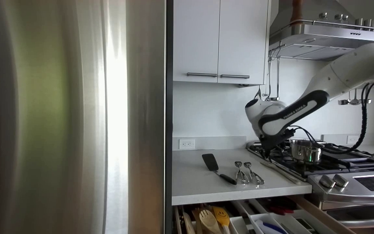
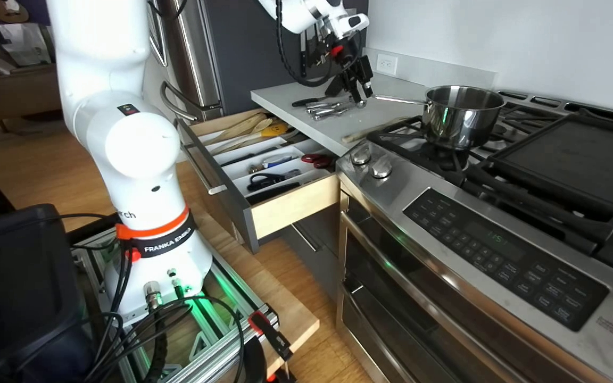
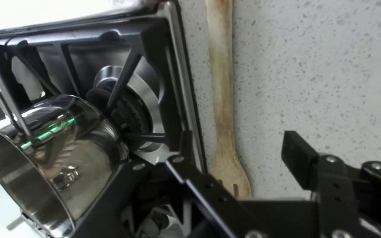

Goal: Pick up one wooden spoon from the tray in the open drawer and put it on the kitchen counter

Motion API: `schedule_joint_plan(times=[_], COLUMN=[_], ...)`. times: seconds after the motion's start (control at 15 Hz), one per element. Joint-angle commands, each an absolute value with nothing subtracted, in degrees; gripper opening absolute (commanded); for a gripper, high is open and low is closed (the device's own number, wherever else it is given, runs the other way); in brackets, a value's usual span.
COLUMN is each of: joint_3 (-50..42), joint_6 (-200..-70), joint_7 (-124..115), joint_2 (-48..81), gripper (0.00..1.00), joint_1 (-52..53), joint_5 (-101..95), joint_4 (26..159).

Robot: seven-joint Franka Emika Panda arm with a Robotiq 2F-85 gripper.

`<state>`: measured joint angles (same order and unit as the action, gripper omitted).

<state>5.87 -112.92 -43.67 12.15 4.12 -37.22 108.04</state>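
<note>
A pale wooden spoon with a slotted head lies on the white kitchen counter [image 1: 190, 182] beside the stove edge. It shows in both exterior views [image 1: 281, 172] [image 2: 362, 134] and the wrist view [image 3: 223, 82]. My gripper [image 3: 238, 148] is open and empty above the counter. In the wrist view the spoon's head lies between its fingers, partly hidden by the left one. The gripper also shows in both exterior views [image 1: 268, 156] [image 2: 362, 96]. The drawer [image 2: 296, 207] is open. Its light tray [image 1: 239, 224] holds more wooden utensils [image 1: 209, 222] and other tools.
A black spatula [image 1: 210, 162] and two metal scoops [image 1: 247, 175] lie on the counter. A steel pot [image 2: 458, 117] stands on the gas stove [image 2: 578, 149], its handle toward the gripper. The fridge [image 1: 76, 113] borders the counter. Upper cabinets [image 1: 196, 42] hang above.
</note>
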Motion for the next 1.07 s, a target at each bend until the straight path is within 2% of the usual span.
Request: schedule_joint_plan(times=[0.0, 0.47, 0.73, 0.8, 1.0], joint_3=[3.50, 0.98, 2.66, 2.33, 3.20], joint_6=[-111.07, -105.12, -113.65, -107.92, -111.36], joint_7=[-33.66, -27.03, -30.69, -28.72, -29.03], joint_2=[2.95, -10.09, -22.61, -14.36, -20.76], gripper=[1.00, 1.00, 1.00, 1.00, 1.00], joint_1=[1.93, 0.45, -0.56, -0.67, -1.25], joint_5=[-22.81, -1.72, -6.45, -3.94, -4.98], joint_4=[110.44, 112.96, 123.62, 114.57, 120.36])
